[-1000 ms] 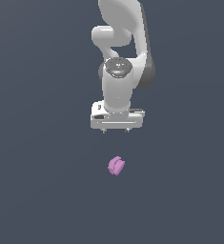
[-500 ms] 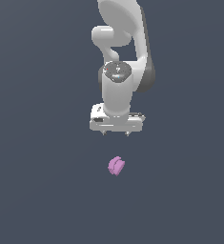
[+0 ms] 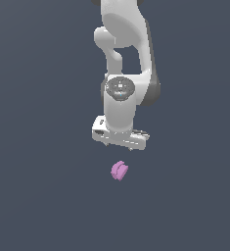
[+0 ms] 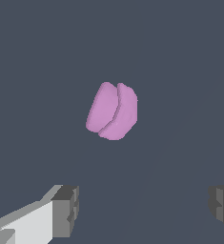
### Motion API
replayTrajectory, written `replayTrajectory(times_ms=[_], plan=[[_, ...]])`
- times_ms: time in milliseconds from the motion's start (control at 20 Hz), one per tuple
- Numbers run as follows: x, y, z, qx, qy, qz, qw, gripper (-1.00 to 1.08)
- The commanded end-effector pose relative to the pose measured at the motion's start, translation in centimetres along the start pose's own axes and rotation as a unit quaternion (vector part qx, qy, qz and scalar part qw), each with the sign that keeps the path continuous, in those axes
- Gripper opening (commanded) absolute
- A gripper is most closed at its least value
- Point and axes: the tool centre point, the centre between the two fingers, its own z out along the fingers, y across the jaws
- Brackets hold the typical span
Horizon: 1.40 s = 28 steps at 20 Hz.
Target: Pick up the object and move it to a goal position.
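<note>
The object (image 3: 119,170) is a small pink-purple lumpy chunk with a groove across it, lying on the dark grey floor. The white arm hangs over it, and my gripper (image 3: 119,146) is just above the object, apart from it. In the wrist view the object (image 4: 112,111) lies ahead of the gripper (image 4: 144,206). The two dark fingertips (image 4: 66,209) stand wide apart with nothing between them. The gripper is open and empty.
A plain dark grey floor (image 3: 43,196) fills both views. No goal marker or other object shows.
The gripper has come down toward the object, most of it in the last half second. The object has not moved.
</note>
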Motion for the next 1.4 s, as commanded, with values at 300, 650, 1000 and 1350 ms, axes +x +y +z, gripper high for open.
replayTrajectory(times_ms=[300,650,1000,1350], plan=[[3.5,-0.8,2.5,-0.001,0.003,0.109,0.994,1.0],[5.2,-1.3,4.0,-0.002,0.005,0.165,0.9863,1.0],[5.8,-1.5,4.6,-0.003,0.006,0.186,0.9825,1.0],[5.7,-1.5,5.6,-0.003,0.006,0.184,0.9828,1.0]])
